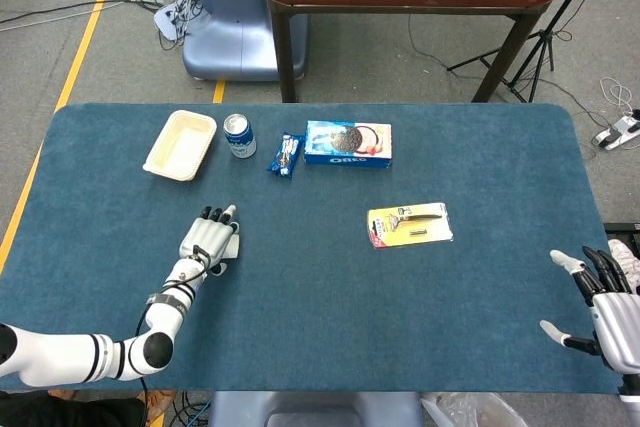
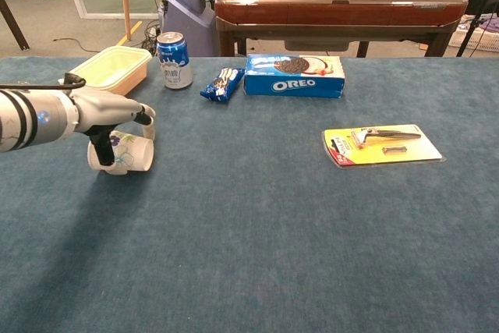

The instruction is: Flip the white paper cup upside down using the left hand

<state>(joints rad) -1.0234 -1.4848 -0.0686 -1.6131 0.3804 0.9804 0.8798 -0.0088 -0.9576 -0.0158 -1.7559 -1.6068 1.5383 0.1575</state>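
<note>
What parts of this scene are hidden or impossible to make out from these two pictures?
- White paper cup: in the head view the left hand covers nearly all of it; whether the fingers truly grip it is unclear in either view.
- Right hand: cut off by the head view's corner, absent from the chest view.
- Blue snack packet: print too small to read.

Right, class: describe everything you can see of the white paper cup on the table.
The white paper cup looks like thin paper printed with small purple flowers. It lies on its side on the blue table cloth, near the table's left part, in front of the pale tray and the drink can. The left hand is over it, with fingers down across its side. Its mouth is hidden.
</note>
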